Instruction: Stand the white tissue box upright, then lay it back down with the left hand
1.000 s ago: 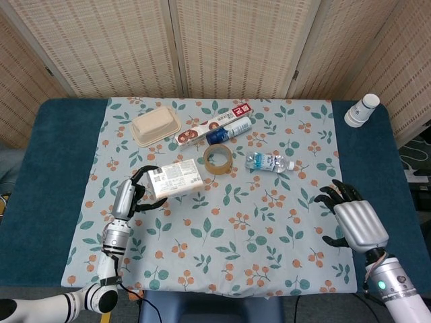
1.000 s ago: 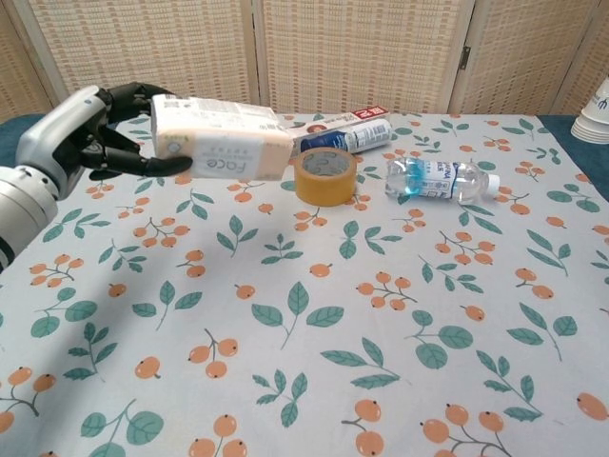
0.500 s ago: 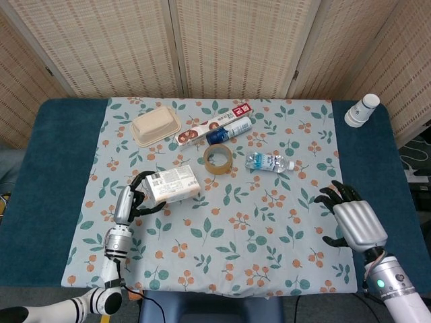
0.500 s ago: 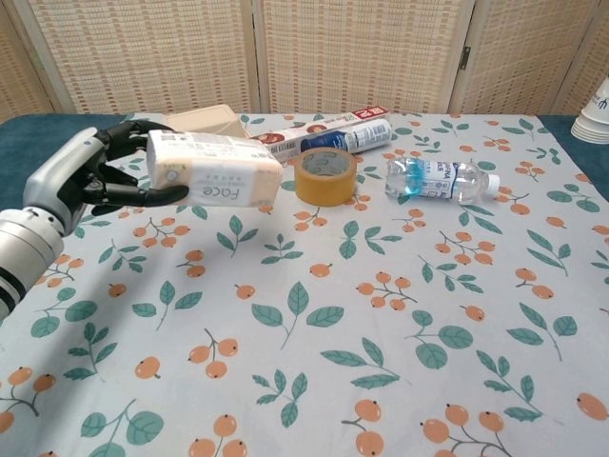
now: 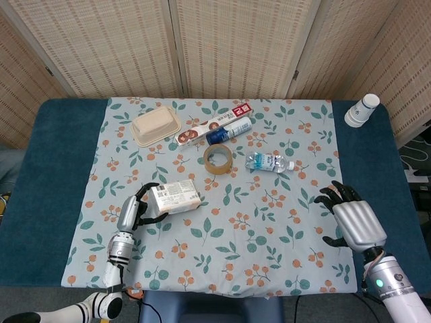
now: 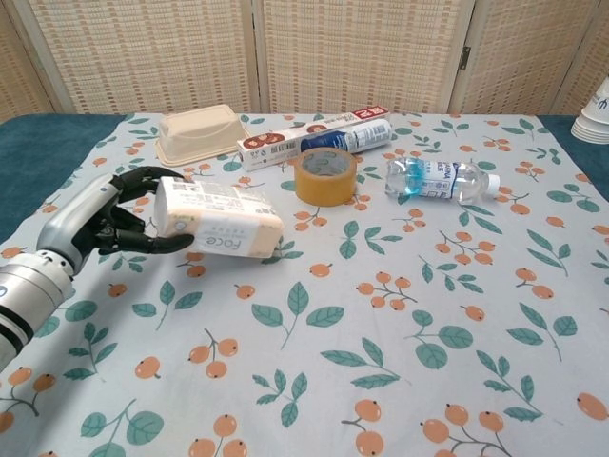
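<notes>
1. Head view: the white tissue box (image 5: 176, 197) is gripped at its near end by the left hand (image 5: 133, 211), lying lengthwise beyond the fingers (laying-down stage, it is judged). The right hand (image 5: 355, 221) is spread, idle.
2. Chest view: the box's far end is seen at the cloth (image 6: 400, 314); release is left.

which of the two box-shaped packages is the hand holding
The white tissue box, gripped at its end by the left hand. The long red and white carton lies untouched at the far side, beside the blue can.
</notes>
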Controlling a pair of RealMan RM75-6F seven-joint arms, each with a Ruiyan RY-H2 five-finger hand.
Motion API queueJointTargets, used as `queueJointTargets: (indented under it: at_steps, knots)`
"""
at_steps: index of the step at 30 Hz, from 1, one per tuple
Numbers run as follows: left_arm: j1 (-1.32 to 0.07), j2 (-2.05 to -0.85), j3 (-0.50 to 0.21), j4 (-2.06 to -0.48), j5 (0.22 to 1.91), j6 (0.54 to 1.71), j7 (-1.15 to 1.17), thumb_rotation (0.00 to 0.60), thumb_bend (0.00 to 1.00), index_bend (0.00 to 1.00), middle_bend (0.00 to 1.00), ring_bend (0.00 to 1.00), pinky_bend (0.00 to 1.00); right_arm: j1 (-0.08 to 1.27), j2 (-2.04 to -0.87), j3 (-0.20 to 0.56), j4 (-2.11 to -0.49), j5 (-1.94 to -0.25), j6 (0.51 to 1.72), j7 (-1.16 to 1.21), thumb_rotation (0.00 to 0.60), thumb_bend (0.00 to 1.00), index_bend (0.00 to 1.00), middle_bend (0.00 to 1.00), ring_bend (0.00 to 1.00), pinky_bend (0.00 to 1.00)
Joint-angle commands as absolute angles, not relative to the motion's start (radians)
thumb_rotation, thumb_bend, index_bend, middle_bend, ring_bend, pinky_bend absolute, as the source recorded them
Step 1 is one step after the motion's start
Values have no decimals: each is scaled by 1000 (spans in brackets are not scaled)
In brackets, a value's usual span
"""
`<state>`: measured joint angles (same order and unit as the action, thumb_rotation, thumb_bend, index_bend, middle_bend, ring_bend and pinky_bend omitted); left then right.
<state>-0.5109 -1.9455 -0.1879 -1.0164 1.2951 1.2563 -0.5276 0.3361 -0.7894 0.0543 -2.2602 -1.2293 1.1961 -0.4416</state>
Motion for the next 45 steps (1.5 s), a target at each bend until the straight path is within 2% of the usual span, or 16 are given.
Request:
queueJointTargets:
  at_steps: [1, 12, 16, 18, 22, 25, 30, 45]
  knots:
    - [-503, -1952, -185, -1000, 1299, 1246, -533, 600, 135, 254, 450, 997, 1000, 336, -790, 54, -2261, -1229, 1197, -442, 600, 73, 301, 153, 0, 109]
    - [-485, -1956, -180, -967, 1314, 1216, -538, 600, 135, 234, 429, 990, 1000, 337, -791, 52, -2262, -1230, 1201, -446, 600, 74, 301, 154, 0, 109]
    - [-485, -1939, -171, -977, 1321, 1188, -527, 600, 120, 38, 304, 952, 993, 337, -791, 51, -2262, -1230, 1200, -447, 600, 74, 301, 153, 0, 109]
    - [-483, -1931, -171, -988, 1316, 1173, -517, 600, 117, 0, 209, 934, 981, 338, -791, 50, -2263, -1230, 1200, -448, 600, 74, 301, 153, 0, 109]
    - [-483, -1910, -173, -1012, 1312, 1149, -501, 600, 105, 0, 67, 908, 962, 338, -790, 50, -2263, -1229, 1201, -449, 600, 74, 301, 153, 0, 109]
    - [-486, -1884, -175, -1039, 1323, 1142, -505, 600, 80, 0, 17, 891, 947, 338, -790, 50, -2264, -1229, 1201, -449, 600, 74, 301, 154, 0, 109]
    - [-487, -1866, -180, -1061, 1325, 1141, -500, 600, 77, 0, 3, 882, 941, 338, -790, 49, -2265, -1229, 1202, -449, 600, 74, 301, 153, 0, 109]
    - [-406, -1486, -165, -1600, 1322, 1190, -308, 600, 73, 0, 9, 877, 940, 329, -768, 47, -2294, -1290, 1209, -415, 600, 74, 301, 153, 0, 109]
